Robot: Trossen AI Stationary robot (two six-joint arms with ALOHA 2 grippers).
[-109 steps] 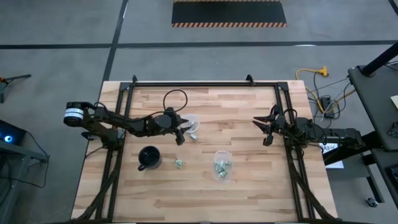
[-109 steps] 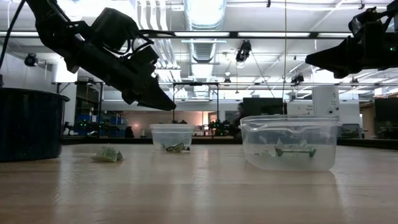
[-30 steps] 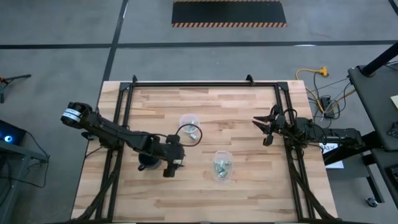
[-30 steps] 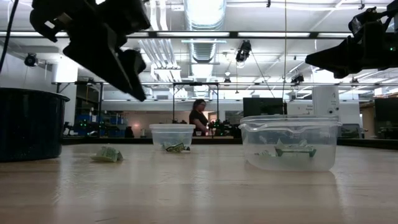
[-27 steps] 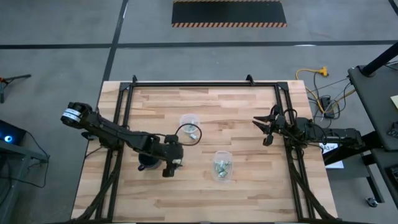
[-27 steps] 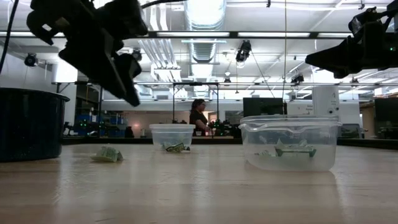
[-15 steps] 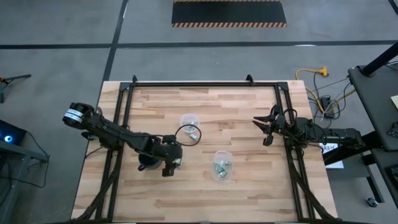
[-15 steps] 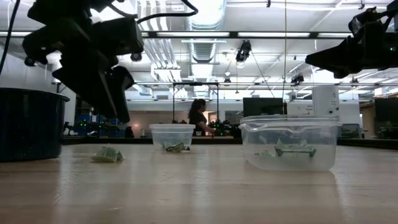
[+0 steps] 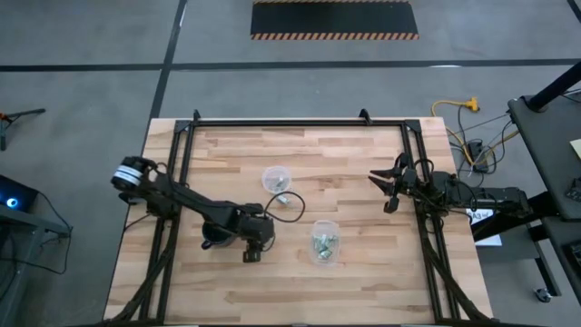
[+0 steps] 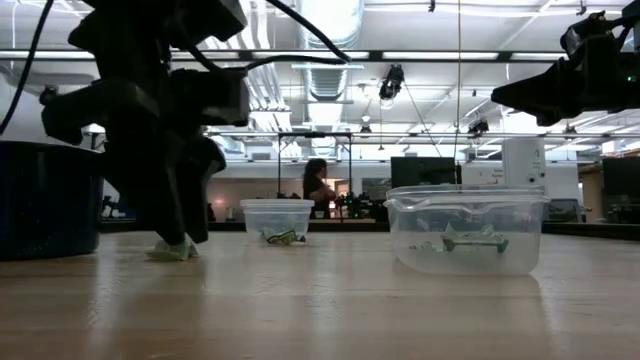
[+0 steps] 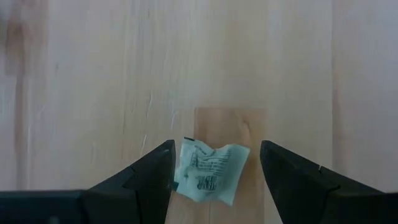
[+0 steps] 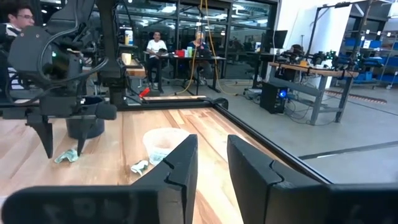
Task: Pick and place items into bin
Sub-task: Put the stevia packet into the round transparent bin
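A crumpled pale green item [image 11: 210, 172] lies on the wooden table to the right of the black mug [image 9: 216, 238]. My left gripper [image 11: 217, 147] has come down over it, pointing steeply down and open, one finger on each side of the piece; I cannot tell whether either finger touches it. In the low view the fingertips [image 10: 178, 236] stand almost at the tabletop by the piece [image 10: 172, 250]. The clear bin [image 10: 465, 205] holds several items [image 9: 322, 241]. My right gripper [image 9: 390, 186] waits level at the table's right side, open with a narrow gap [image 12: 212, 163].
A small round clear container [image 9: 275, 178] stands beyond the left gripper, with one item [image 10: 284, 238] in it and another piece [image 9: 284, 195] on the table beside it. A black metal frame [image 9: 300, 123] runs around the table. People show in the room behind.
My left gripper has sunk from well above the table down to the tabletop, tipping steeper and moving well toward the near edge, so that its open fingers now straddle the green piece. The piece has stayed where it was.
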